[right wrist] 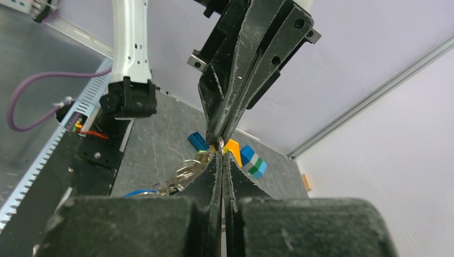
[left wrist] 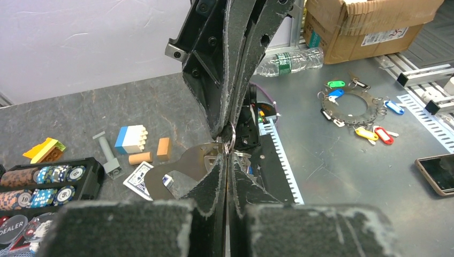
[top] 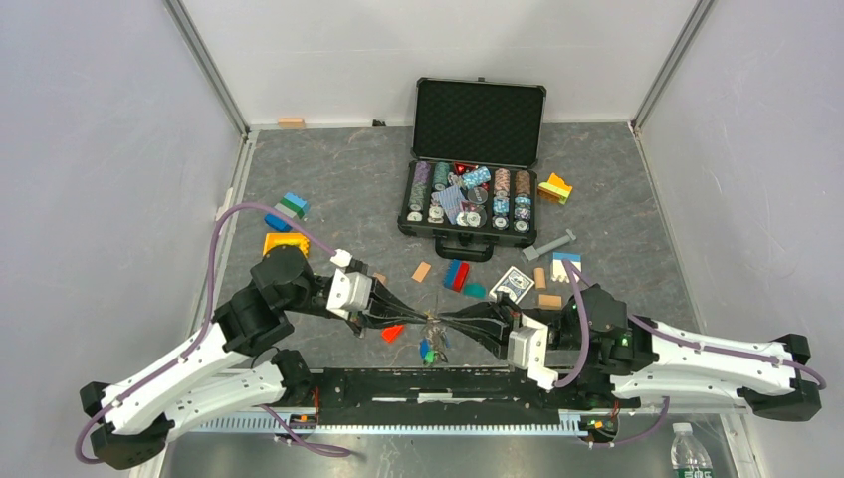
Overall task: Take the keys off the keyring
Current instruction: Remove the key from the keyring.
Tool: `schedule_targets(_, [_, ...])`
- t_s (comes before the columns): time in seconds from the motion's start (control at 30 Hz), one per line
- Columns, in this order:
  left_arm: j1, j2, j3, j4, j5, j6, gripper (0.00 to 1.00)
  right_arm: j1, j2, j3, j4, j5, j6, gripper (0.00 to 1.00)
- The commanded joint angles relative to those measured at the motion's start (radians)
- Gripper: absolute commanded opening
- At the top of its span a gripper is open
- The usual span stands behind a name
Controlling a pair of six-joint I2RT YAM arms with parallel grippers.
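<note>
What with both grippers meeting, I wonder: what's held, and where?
The keyring: left gripper and right gripper each pinch its wire; the keys hang from it.

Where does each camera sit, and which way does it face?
Top external: above, behind the arms, looking down on the table; both arms show.
Left wrist: looks along left gripper at right gripper.
Right wrist: looks along right gripper at left gripper.
Shared: both wrist views show both grippers shut, tip to tip on the keyring.

Keyring point(left wrist: 232, 138): thin bright metal wire. Keys point(right wrist: 183, 173): shiny metal. Left claw point(left wrist: 226, 159): matt black, rough, edges scuffed. Counter point(top: 328, 189): matt, mottled grey.
</note>
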Motion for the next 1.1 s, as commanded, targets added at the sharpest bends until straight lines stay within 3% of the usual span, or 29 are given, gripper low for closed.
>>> schedule_targets(0.0, [-0.001,0.003,0.052,-0.047,-0.008,0.055,0.03,-0.001,-0.016,0.08,-0.082,0.076,-0.095,0.0])
schedule_targets(0.43, [0.0,0.02,0.119,-0.169,-0.069,0.115,0.02,-0.001,0.011,0.166,-0.225,0.073,-0.193,0.0])
schedule_targets(0.73, [-0.001,0.022,0.104,-0.183,-0.08,0.105,0.05,-0.001,-0.005,0.145,-0.205,0.022,-0.3,0.0])
schedule_targets(1.07, [-0.001,-0.022,0.057,-0.095,-0.091,0.068,0.04,0.0,-0.109,-0.023,0.166,-0.032,-0.187,0.0])
